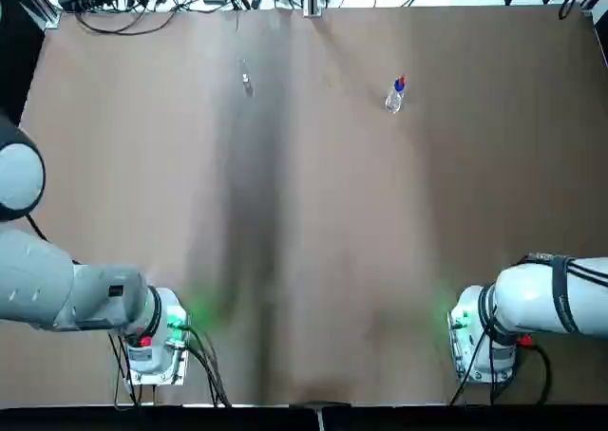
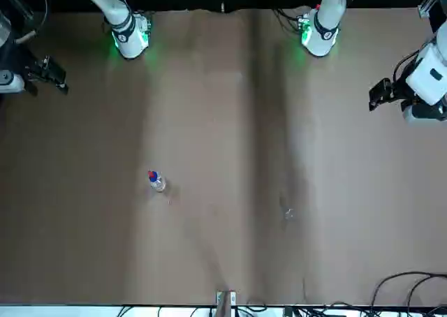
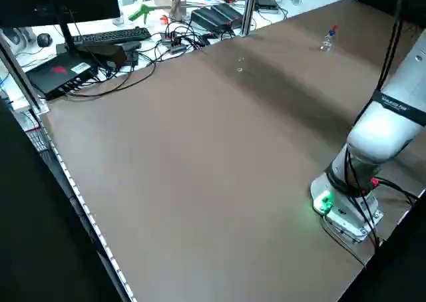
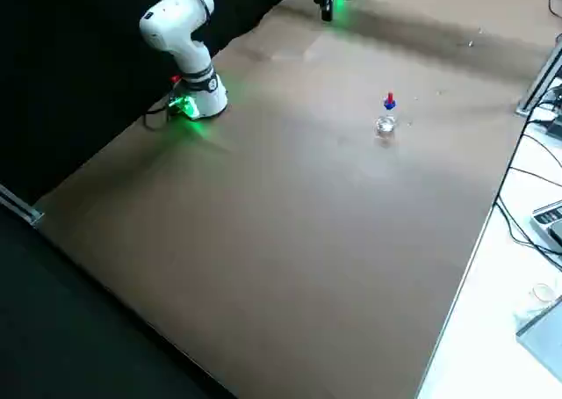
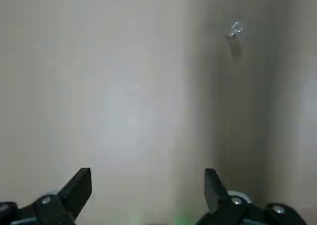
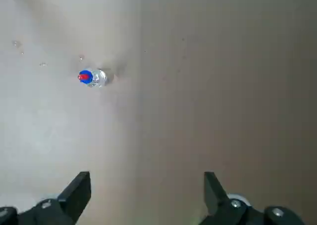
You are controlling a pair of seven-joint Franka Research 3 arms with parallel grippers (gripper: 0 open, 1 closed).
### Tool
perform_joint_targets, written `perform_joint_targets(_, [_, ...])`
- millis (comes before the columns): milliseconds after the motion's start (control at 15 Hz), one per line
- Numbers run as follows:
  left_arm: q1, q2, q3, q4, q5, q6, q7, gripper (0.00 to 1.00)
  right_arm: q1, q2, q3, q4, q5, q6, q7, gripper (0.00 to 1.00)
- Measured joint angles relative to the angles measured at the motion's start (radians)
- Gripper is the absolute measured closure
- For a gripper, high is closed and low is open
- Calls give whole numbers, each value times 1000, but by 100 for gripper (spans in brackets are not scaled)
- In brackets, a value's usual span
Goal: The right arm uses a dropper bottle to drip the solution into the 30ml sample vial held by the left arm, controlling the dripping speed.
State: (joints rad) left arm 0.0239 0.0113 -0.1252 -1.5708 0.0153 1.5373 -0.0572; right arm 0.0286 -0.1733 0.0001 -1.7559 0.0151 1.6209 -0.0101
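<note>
I am holding the left pincer [image 5: 148, 183] and right pincer [image 6: 147, 185] wide, each hovering at its own side of the surface [image 1: 323, 213]. The dropper bottle [image 4: 386, 122] is standing upright toward the far edge, right of the sample vial [image 1: 247, 84]. Bare surface is separating them. The left arm's black band [image 3: 399, 108] is carrying lettering I am not resolving fully.
</note>
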Motion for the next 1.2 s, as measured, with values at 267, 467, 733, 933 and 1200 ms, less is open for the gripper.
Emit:
perform_joint_targets(267, [7,-12,1,0,0,-37,6,0,0,0,0,0,0,-3,0,0])
perform_joint_targets(467, [7,-12,3,-1,0,-46,1,0,0,0,0,0,0,-4,0,0])
perform_joint_targets(733, [75,34,9,-10,-10,-45,-16,0,8,7,1,-5,0,-6,0,0])
perform_joint_targets(933, [139,121,12,-16,-57,-36,-103,0,16,40,1,-13,4,-9,0,0])
perform_joint_targets(1200, [169,253,13,-22,-90,30,-268,0,70,128,2,-15,10,14,2,0])
